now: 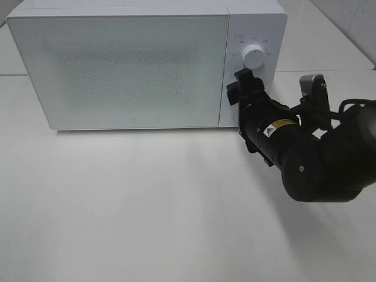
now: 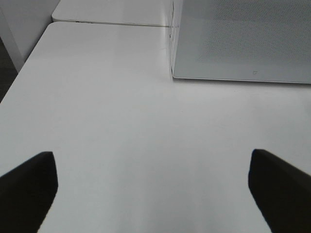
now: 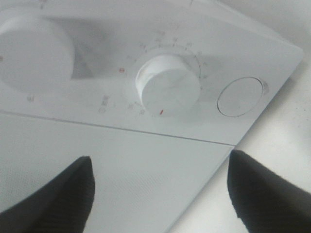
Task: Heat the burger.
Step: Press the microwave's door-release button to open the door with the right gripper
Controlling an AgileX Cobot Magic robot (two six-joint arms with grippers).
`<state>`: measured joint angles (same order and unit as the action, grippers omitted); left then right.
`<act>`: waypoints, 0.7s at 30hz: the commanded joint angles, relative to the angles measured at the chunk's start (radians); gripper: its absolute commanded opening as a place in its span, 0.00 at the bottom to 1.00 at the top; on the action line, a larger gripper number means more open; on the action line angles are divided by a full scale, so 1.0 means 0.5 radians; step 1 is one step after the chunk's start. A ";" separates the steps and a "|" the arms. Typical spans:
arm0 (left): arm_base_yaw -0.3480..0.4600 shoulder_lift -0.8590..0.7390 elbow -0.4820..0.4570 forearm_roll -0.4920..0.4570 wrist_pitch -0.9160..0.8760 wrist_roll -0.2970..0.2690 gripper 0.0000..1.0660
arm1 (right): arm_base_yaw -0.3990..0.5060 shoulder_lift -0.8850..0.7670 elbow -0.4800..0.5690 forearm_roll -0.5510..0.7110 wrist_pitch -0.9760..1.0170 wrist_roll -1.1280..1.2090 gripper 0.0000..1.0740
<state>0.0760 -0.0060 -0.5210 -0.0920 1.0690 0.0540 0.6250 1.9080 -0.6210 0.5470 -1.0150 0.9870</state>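
The burger is out of view. The white microwave [image 1: 117, 64] stands at the back of the table with its door shut. My right gripper [image 1: 237, 88] is up against the control panel below the upper knob [image 1: 254, 57]. In the right wrist view this gripper [image 3: 159, 158] is open with nothing between its fingers, and the lower knob [image 3: 167, 87] sits just ahead of the gap. My left gripper [image 2: 150, 158] is open and empty over the bare table, short of the microwave's [image 2: 243, 39] front left corner.
A round push button [image 3: 240, 96] sits beside the lower knob on the panel. The white table [image 1: 147, 205] stretches in front of the microwave. In the left wrist view a table edge [image 2: 29, 63] runs along one side, with dark floor beyond.
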 commanded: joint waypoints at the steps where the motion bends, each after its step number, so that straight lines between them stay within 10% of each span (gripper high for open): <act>1: 0.002 -0.030 0.006 -0.002 0.004 -0.004 0.94 | -0.014 -0.218 0.068 -0.146 0.364 -0.504 0.71; 21: 0.002 -0.030 0.006 -0.002 0.004 -0.004 0.94 | -0.016 -0.960 0.040 -0.362 2.018 -2.040 0.71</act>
<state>0.0760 -0.0060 -0.5210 -0.0920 1.0690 0.0540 0.6230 1.4810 -0.5870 0.4430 -0.1260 0.0000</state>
